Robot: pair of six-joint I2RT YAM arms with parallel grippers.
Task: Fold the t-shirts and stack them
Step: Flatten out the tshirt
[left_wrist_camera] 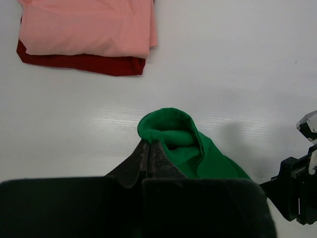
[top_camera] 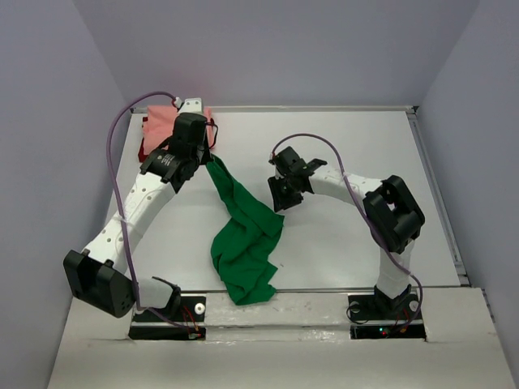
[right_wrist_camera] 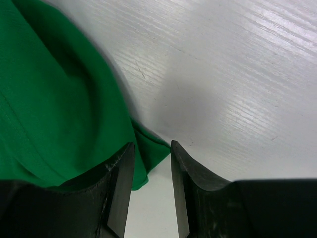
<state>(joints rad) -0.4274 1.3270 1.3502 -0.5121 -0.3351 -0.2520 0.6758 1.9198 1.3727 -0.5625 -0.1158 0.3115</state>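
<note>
White desk (top_camera: 357,146), far left corner: pink tee (left_wrist_camera: 84,25) on red tee (left_wrist_camera: 79,62). Green tee (top_camera: 243,243) unfolded, pinched by left gripper (left_wrist_camera: 150,153), right gripper (right_wrist_camera: 151,146) parted beside. Likely next: grip edge, spread flat.

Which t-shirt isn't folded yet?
The bright green cotton t-shirt, crumpled, pinched by the left gripper; the salmon pink t-shirt lies folded atop the dark red t-shirt.

Left gripper (left_wrist_camera: 149,146) jaws closed, right gripper (right_wrist_camera: 152,148) jaws seemingly parted.
</note>
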